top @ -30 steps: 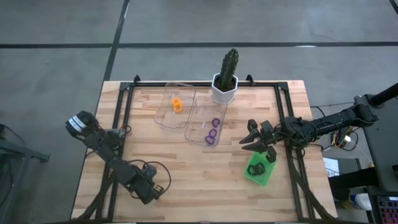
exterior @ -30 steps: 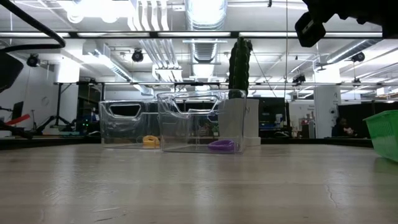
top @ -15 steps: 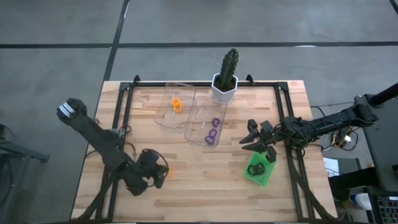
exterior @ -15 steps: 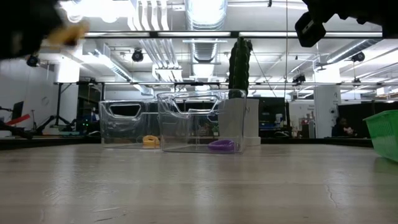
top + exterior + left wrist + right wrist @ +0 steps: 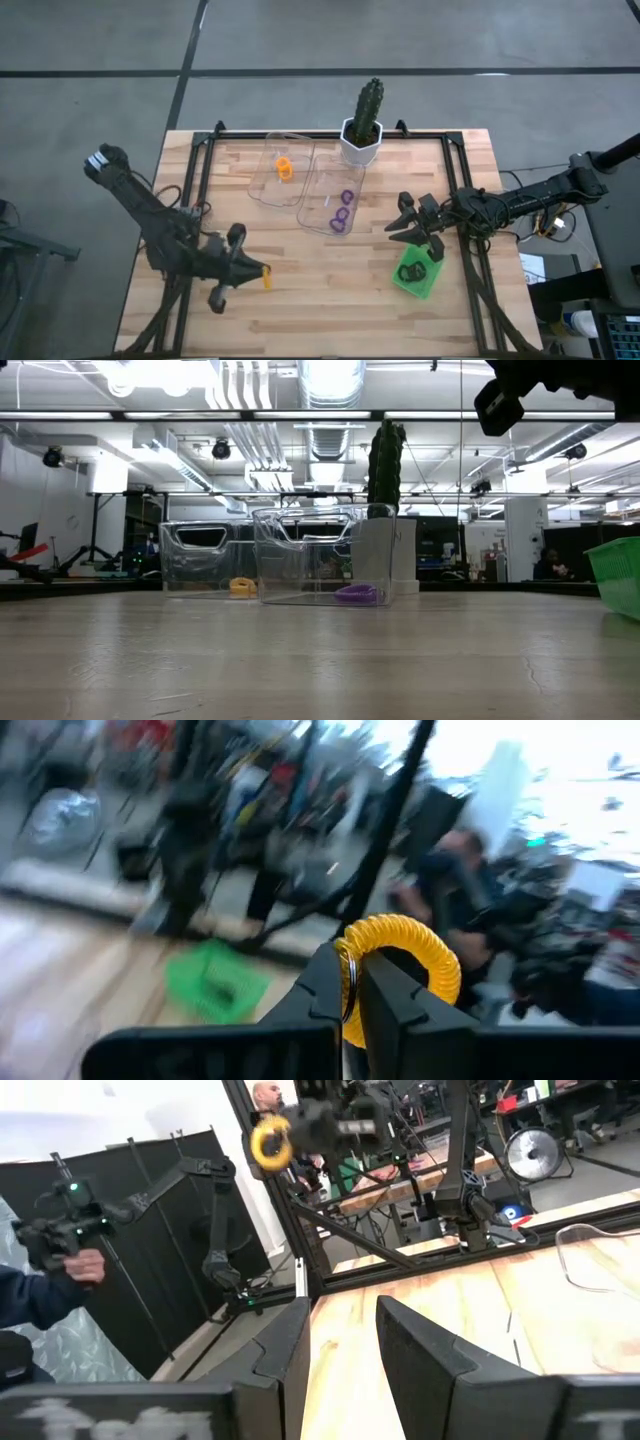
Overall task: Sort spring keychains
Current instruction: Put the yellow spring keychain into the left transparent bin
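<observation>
My left gripper is over the table's near left part, shut on an orange spring keychain; the right wrist view shows that keychain in the air. More orange keychains lie in the left clear tray, and purple ones in the right clear tray. Black keychains lie in the green tray. My right gripper hovers open by the green tray's far edge. My left gripper pinches the orange keychain between its two fingertips, at the near side of the coiled loop, where a thin metal ring shows. The fingers lie about level, pointing toward the table's right. The loop stands out beyond the fingertips, lifted clear of the table.
A cactus in a white pot stands at the far edge, beside the clear trays. A black frame runs along the table's left, far and right edges. Bare wood lies between my left gripper and the green tray.
My left arm has swung up and stretched out. Its gripper moved from the near left part a little toward the far edge and turned until it points to the table's right, carrying the orange keychain. My right arm has kept still.
</observation>
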